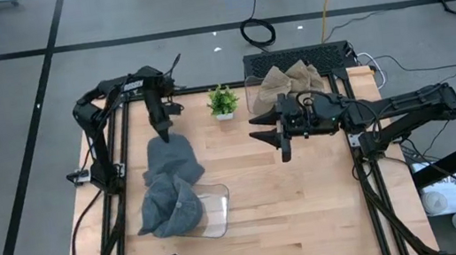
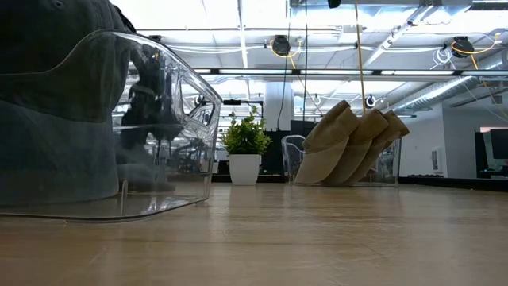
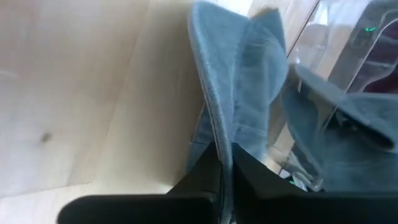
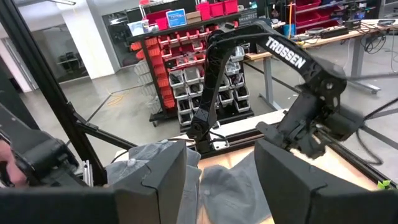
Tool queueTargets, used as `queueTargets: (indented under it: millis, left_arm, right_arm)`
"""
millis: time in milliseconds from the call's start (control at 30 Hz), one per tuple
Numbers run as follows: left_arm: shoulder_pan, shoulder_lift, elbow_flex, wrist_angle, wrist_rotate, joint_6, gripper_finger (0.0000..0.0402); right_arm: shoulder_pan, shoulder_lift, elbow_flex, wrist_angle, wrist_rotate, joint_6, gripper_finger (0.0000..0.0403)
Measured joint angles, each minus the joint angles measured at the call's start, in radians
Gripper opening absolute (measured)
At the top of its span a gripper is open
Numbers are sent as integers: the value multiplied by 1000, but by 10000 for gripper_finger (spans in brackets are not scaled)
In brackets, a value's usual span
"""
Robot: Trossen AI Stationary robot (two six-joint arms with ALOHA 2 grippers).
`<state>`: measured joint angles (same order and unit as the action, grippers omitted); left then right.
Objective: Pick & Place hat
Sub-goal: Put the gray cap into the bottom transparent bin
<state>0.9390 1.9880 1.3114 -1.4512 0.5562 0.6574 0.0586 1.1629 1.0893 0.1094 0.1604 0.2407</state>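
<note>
A blue hat [image 1: 172, 160] hangs from the left gripper above the table [image 1: 310, 205], left of centre, its long axis running from the far edge toward the near one, its near end touching the bin [image 1: 213, 212]; a second blue hat [image 1: 170, 207] sits in that clear bin, just nearer the front, and spills over its left side; the left gripper [image 1: 163, 135] stands at the far end of the hanging hat, fingers pressed together on the hat's rim; in the left wrist view the rim [image 3: 214, 118] runs as a thin edge straight into the shut fingers [image 3: 249, 177], with the bin wall just beside it; the left arm reaches in from the table's left rail, elbow raised, wrist turned steeply down onto the cloth; the right gripper [image 1: 281, 138] hovers over bare wood right of centre, well apart from both blue hats, its fingers spread and holding nothing; the right arm stretches nearly level from the right edge, pointing left; behind it tan hats [image 1: 291, 81] fill a second clear bin [image 1: 252, 97] at the far edge, and a small plant [image 1: 223, 101] stands between the arms.
</note>
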Motion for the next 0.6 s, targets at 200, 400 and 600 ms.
queueTargets:
  millis: [200, 400, 600]
  left_arm:
    - [-19, -101, 150, -18, -9, -80, 8]
    - [-44, -209, 306, -103, -6, -131, 8]
    - [-80, -292, 401, -118, -5, -226, 8]
  right_arm:
    - [0, 0, 0, -1, -1, 3, 181]
    - [0, 0, 0, -6, -5, 23, 181]
    - [-12, 0, 0, -35, -33, 80, 205]
